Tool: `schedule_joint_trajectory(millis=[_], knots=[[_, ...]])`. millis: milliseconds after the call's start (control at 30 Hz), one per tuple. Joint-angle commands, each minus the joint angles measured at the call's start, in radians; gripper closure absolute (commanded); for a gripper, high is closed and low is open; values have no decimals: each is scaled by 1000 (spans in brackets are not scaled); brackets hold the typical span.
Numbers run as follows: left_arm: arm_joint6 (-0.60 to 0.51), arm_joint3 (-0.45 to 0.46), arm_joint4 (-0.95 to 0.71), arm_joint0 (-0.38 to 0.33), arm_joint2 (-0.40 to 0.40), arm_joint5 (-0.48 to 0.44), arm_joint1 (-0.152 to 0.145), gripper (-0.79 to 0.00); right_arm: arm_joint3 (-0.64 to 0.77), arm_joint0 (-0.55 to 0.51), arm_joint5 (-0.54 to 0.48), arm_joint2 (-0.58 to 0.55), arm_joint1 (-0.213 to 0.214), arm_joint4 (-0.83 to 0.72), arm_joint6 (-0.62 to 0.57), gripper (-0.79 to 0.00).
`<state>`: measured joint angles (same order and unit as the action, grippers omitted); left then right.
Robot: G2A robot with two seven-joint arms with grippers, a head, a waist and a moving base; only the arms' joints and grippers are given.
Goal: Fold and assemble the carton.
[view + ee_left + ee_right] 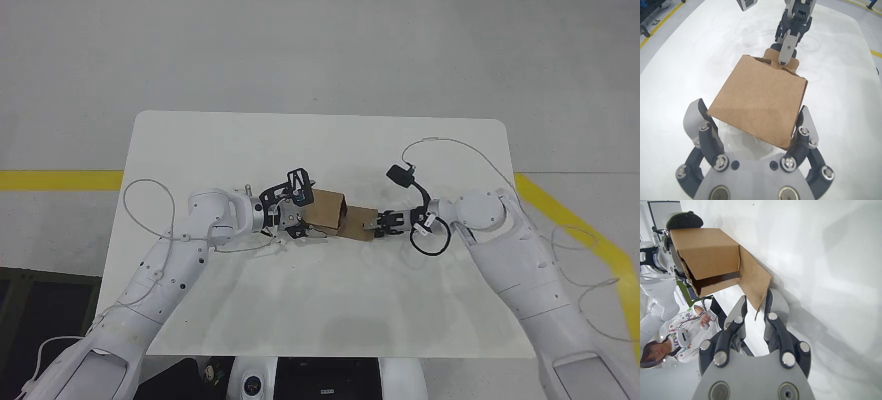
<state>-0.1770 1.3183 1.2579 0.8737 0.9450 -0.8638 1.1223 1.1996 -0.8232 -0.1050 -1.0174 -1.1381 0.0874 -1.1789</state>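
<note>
First, keep the carton (335, 213) steady. The left gripper (752, 110) has one end between its wide-open fingers, over the middle of the tabletop (200, 140). The right gripper (756, 296) straddles the end flap (753, 279), fingers narrowly parted and not pinching. Fold evenly along the crease. The carton is plain brown corrugated board, matte and rectangular, and would likely dent under excess pressure.
</note>
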Motion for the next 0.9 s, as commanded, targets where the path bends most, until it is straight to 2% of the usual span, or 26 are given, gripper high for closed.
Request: schedule_joint_trajectory(millis=[0,200,433,667,867], knots=[[0,0,0,0,0,0,0,-785,-14,8,-9,10,-5,-22,4,-188],[0,-1,2,1,3,1,0,-785,-22,22,-28,16,-14,-99,11,-175],[-1,2,7,3,3,0,0,-785,27,28,-3,23,-16,-128,-4,-191],[-4,3,9,3,2,-2,0,-785,29,48,32,47,-21,-118,-11,-299],[-9,5,9,5,5,-5,-1,-785,52,44,23,35,-20,-143,15,-360]])
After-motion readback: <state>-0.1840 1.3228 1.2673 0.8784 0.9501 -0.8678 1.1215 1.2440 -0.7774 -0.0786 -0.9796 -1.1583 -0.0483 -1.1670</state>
